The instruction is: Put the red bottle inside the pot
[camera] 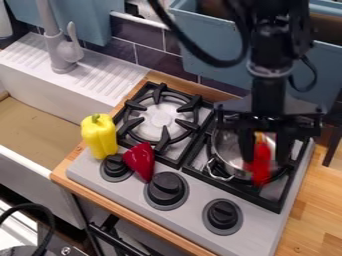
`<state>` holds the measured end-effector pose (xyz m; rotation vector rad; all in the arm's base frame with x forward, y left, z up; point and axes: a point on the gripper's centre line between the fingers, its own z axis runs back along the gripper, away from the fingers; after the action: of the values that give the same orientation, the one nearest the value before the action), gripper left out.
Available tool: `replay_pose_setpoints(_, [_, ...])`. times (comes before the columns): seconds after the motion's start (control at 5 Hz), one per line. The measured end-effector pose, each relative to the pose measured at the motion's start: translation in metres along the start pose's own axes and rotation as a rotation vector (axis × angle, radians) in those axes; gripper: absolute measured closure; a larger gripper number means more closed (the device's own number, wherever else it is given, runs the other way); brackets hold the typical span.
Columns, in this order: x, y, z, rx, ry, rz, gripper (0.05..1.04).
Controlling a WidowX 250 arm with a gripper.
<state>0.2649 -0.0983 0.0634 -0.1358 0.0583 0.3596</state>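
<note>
Knobs: three round black control knobs [223, 215] were noted along the near side.
Red bottle: the slim red bottle with an orange top [261, 167] was found near upright, directly below the gripper's palm; its lower end was seen across the pot's near rim.
Gripper: the black two-finger gripper [264, 159] was judged clamped on the bottle.
Pot: the shiny silver metal pot [230, 150] was seated on a black grate [230, 189]; base clearance over its near rim was judged critical.
</note>
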Motion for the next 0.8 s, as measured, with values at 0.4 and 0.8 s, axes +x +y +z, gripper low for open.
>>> replay_pose_setpoints(0.4, [0.007,0.009,0.003,0.028,-0.012,0.037,0.084])
replay_pose_setpoints(0.8, [0.034,0.038,0.016,0.048,-0.151,0.109,0.085])
